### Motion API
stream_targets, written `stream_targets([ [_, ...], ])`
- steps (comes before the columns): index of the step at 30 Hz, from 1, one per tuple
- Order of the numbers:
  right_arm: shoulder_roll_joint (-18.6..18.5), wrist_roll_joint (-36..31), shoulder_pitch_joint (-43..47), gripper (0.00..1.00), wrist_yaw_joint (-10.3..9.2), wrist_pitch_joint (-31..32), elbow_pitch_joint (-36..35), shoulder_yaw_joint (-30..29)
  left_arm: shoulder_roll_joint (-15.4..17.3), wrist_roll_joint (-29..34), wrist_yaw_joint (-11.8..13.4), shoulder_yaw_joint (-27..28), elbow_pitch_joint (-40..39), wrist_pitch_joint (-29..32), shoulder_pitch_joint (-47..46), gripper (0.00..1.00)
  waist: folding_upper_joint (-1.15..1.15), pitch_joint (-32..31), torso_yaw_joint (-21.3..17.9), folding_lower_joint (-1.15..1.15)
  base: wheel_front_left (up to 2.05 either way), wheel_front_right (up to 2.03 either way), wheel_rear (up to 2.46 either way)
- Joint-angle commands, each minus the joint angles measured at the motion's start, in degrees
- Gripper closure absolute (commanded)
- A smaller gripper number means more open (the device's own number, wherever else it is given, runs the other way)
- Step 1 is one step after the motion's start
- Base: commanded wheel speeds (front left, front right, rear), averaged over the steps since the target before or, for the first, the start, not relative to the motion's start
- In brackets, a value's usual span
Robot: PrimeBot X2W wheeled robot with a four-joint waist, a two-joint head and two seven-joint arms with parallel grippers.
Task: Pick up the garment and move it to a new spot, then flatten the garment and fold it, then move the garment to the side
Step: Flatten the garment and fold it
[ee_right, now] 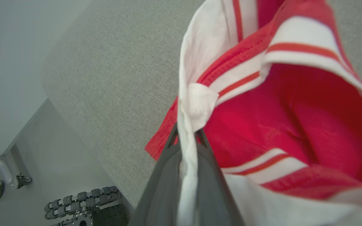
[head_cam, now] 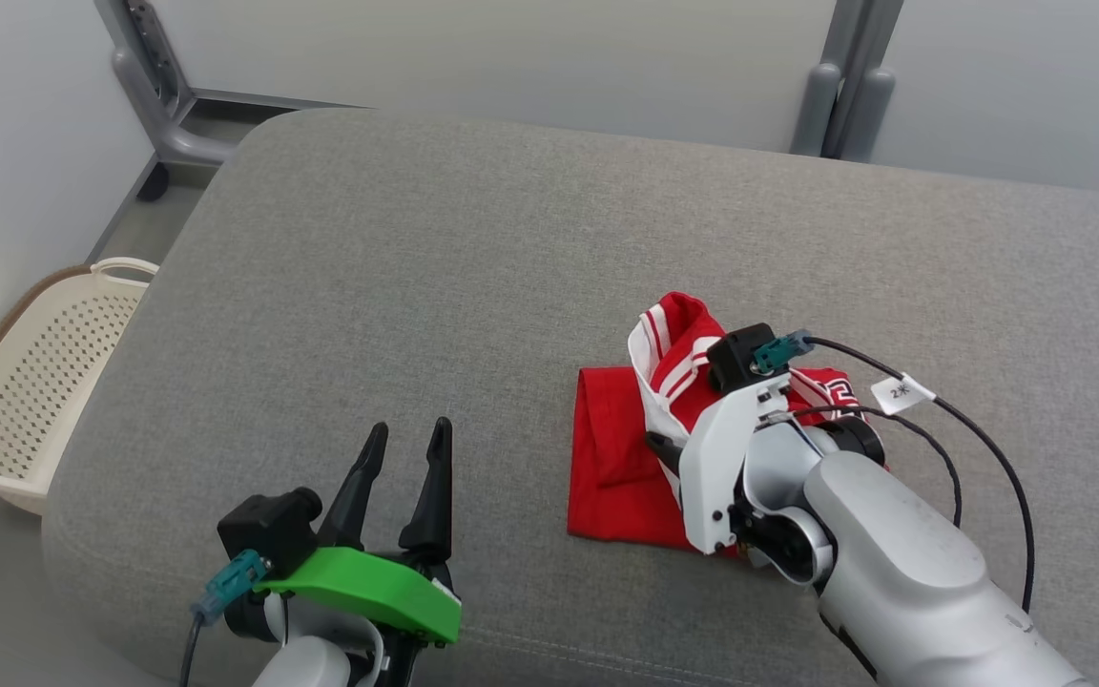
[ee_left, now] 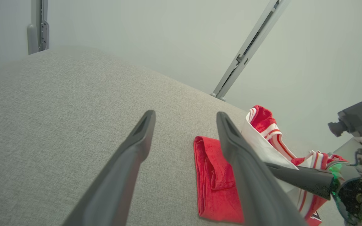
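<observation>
garment (head_cam: 616,468) on the tabletop (head_cam: 416,286), right of centre, near the front, one fold in the right tool (ee_right: 187,141). left tool (head_cam: 409,427) apart to its left. laundry basket (head_cam: 34,382) on the floor (head_cam: 147,227) beyond the tabletop's left edge.

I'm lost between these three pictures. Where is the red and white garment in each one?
Head view: the garment right of centre, on the grey cushion.
Left wrist view: garment at lower right, beyond the open left gripper.
Right wrist view: garment across the right half, its white edge pinched in the right gripper.
Shared landmark: the grey cushion beneath it.
</observation>
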Motion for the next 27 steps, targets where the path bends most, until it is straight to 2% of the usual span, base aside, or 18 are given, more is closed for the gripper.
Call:
stream_targets([
  [1, 0.66, -0.75, -0.97, 1.0, -0.01, -0.42, 1.79, 0.41, -0.04, 0.39, -0.4, -0.12, 0.26, 0.03, -0.99, 0.0, 0.0, 0.03, 0.81, 0.0, 0.0, 0.0, 0.0],
  [4, 2.15, -1.67, -2.53, 1.0, -0.01, -1.69, 6.56, 1.06, -0.4, 0.43, -0.63, -0.51, 0.62, 0.04, -1.49, 0.0, 0.0, 0.23, 1.58, 0.0, 0.0, 0.0, 0.0],
  [5, 2.61, -2.03, -3.06, 0.89, -0.01, -2.06, 8.23, 1.3, -0.54, 0.47, -0.75, -0.64, 0.78, 0.05, -1.75, 0.0, 0.0, 0.29, 1.88, 0.0, 0.0, 0.0, 0.0],
  [6, 2.93, -2.36, -3.48, 0.69, -0.01, -2.48, 9.7, 1.52, -0.66, 0.47, -0.88, -0.74, 0.94, 0.05, -1.91, 0.0, 0.0, 0.31, 2.14, 0.0, 0.0, 0.0, 0.0],
  [7, 3.67, -2.77, -4.57, 0.2, -0.01, -3.41, 12.33, 2.06, -0.88, 0.46, -1.15, -0.93, 1.36, 0.04, -2.01, 0.0, 0.0, 0.32, 2.61, 0.0, 0.0, 0.0, 0.0],
  [8, 4.05, -2.97, -5.11, 0.0, -0.01, -3.82, 13.38, 2.39, -0.93, 0.44, -1.17, -0.97, 1.59, 0.02, -1.94, 0.0, 0.0, 0.29, 2.76, 0.0, 0.0, 0.0, 0.0],
  [12, 4.79, -2.52, -6.76, 0.0, -0.01, -5.1, 16.18, 4.06, -0.94, 0.29, -1.21, -1.01, 2.09, -0.04, -1.79, 0.0, 0.0, -0.11, 3.03, 0.0, 0.0, 0.0, 0.0],
  [16, 5.04, -0.83, -7.86, 0.0, -0.01, -5.31, 15.72, 6.66, -0.54, 0.16, -0.73, -0.89, 2.25, -0.07, -0.81, 0.0, 0.0, -1.09, 2.23, 0.0, 0.0, 0.0, 0.0],
  [22, 5.01, 3.05, -8.94, 0.0, -0.01, -5.61, 10.71, 8.64, 0.35, 0.07, -0.22, -0.85, 1.59, 0.23, 0.39, 0.0, 0.0, -2.39, -0.53, 0.0, 0.0, 0.0, 0.0],
  [27, 0.89, 4.42, -9.0, 0.0, -0.01, -8.17, 3.99, 5.91, 0.98, 0.05, 0.49, -0.7, 0.1, 0.59, 1.19, 0.0, 0.0, -2.7, -3.67, 0.0, 0.0, 0.0, 0.0],
])
